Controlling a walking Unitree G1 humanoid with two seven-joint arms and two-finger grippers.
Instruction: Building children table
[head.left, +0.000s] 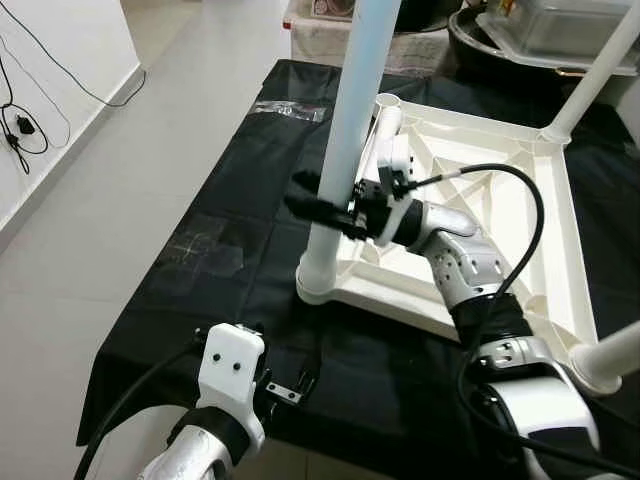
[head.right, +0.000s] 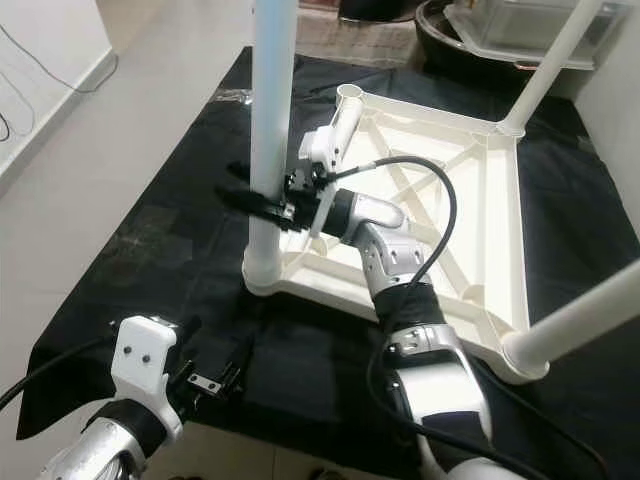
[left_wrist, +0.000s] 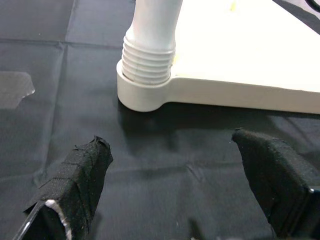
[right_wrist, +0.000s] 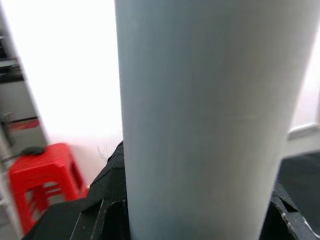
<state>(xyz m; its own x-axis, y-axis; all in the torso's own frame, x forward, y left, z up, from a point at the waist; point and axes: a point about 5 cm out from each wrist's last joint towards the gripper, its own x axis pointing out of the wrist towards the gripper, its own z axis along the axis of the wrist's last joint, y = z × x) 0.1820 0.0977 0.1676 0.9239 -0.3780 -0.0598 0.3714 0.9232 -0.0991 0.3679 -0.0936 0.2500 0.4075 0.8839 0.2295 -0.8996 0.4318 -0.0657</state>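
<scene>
Nearest, the left gripper (head.left: 292, 385) hangs low over the front edge of the black cloth (head.left: 210, 260), fingers (left_wrist: 75, 185) spread apart and empty, aimed at the near corner socket. Just beyond lies the tabletop (head.left: 520, 200), upside down on the cloth, ribs facing up. At its near left corner a leg (head.left: 345, 130) stands upright in the socket (left_wrist: 142, 95); in the left wrist view the threads still show above the collar, so it looks not fully screwed in. The right gripper (head.left: 325, 210) reaches across the tabletop and its fingers are clamped around that leg low on the shaft. Step in hand, as I judge it: screwing this leg into its corner. Next move likely calls for twisting the leg while keeping it vertical until the threads vanish, then re-gripping; the left gripper could brace the corner so the tabletop does not spin. Count: one tabletop, three legs standing, namely the held one, one at the near right corner (head.left: 615, 355), one at the far right corner (head.left: 600, 70). A fourth leg (head.left: 385, 120) lies tilted by the far left corner, apparently not yet fitted upright. Two grippers. Farther back sit bins (head.left: 560, 30), details unclear.
</scene>
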